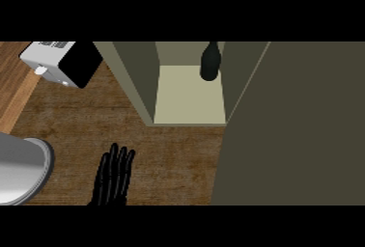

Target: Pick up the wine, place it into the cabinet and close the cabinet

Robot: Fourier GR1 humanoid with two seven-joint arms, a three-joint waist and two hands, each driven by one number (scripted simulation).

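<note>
The wine bottle [209,61], dark and slim, stands upright inside the open cabinet [187,99] at the back right of its pale shelf. The cabinet door [292,125] is a large olive-brown panel that fills the right side of the view, swung out toward me. My left hand [114,174] rests at the lower left of centre, fingers straight and pointing up, open and holding nothing, well short of the cabinet. My right hand does not show; the door panel covers that side.
A white and black toaster [63,61] sits at the back left on the wooden counter [92,120]. A grey metal pot's rim [28,169] curves in at the left edge.
</note>
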